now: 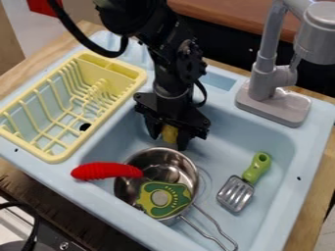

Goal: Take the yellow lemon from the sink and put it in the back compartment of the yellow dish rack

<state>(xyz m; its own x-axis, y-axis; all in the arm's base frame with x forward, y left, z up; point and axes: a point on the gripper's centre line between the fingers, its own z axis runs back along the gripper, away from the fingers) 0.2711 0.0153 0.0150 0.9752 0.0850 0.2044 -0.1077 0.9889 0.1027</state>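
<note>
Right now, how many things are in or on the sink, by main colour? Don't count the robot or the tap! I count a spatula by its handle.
Yellow: 2 (dish rack, small thing in the gripper)
Green: 2 (spatula, flat patterned thing)
Red: 1 (curved ribbed thing)
Silver: 1 (pot)
Total: 6

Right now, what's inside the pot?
A green-and-yellow piece sits in the pot, and one end of a red thing reaches in over the rim. Some bare metal shows; whatever lies under the green-and-yellow piece is covered.
</note>
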